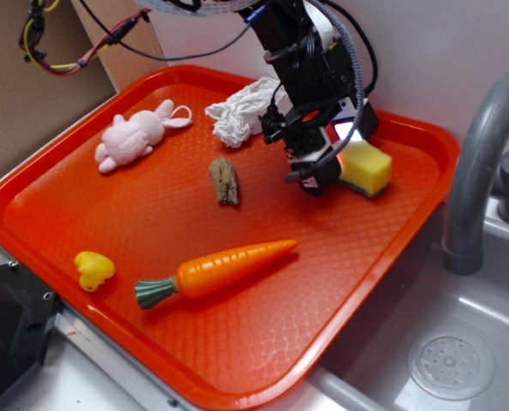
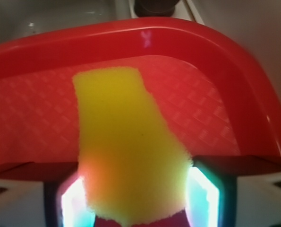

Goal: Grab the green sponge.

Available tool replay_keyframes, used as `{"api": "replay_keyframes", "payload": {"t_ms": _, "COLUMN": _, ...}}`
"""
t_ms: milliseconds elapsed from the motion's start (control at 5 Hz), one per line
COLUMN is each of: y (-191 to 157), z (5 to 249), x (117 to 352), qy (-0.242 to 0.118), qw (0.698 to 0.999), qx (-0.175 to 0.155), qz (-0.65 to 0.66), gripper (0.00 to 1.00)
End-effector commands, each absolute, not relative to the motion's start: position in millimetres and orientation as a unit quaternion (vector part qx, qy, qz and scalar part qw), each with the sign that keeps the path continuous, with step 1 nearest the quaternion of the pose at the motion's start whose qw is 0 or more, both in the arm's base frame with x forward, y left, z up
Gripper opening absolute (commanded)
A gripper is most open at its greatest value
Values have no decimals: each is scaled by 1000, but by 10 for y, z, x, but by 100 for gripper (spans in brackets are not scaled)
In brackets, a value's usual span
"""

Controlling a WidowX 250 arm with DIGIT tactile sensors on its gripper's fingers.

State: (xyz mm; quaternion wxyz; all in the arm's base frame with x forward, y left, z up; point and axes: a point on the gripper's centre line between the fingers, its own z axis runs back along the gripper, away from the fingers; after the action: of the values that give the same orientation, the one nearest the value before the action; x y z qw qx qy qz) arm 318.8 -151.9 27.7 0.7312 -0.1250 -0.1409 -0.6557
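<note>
The gripper (image 1: 322,171) is lowered with its jaws spread either side of the green sponge (image 1: 364,168), which lies at the tray's (image 1: 237,342) two o'clock corner, ready to close.

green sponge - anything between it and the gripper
Nothing visible. In the wrist view the green sponge already sits between the gripper's two fingers, with no other object in the gap.
</note>
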Motion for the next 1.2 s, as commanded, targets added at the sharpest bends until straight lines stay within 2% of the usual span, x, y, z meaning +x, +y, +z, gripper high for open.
{"api": "replay_keyframes", "payload": {"t_ms": 0, "y": -1371, "z": 810, "x": 2958, "qy": -135, "qw": 832, "qx": -35, "qz": -537, "gripper": 0}}
{"api": "replay_keyframes", "payload": {"t_ms": 200, "y": -1091, "z": 1270, "x": 2830, "qy": -151, "qw": 891, "qx": -15, "qz": -429, "gripper": 0}}
{"api": "replay_keyframes", "payload": {"t_ms": 400, "y": -996, "z": 1678, "x": 2593, "qy": -166, "qw": 935, "qx": -7, "qz": -312, "gripper": 0}}
{"api": "replay_keyframes", "payload": {"t_ms": 600, "y": -946, "z": 1841, "x": 2453, "qy": -113, "qw": 973, "qx": 29, "qz": -199, "gripper": 0}}
{"api": "replay_keyframes", "payload": {"t_ms": 800, "y": -1034, "z": 1964, "x": 2399, "qy": -26, "qw": 994, "qx": 68, "qz": -86, "gripper": 0}}
{"api": "replay_keyframes", "payload": {"t_ms": 1000, "y": -1145, "z": 1954, "x": 2534, "qy": 50, "qw": 995, "qx": 89, "qz": -1, "gripper": 0}}
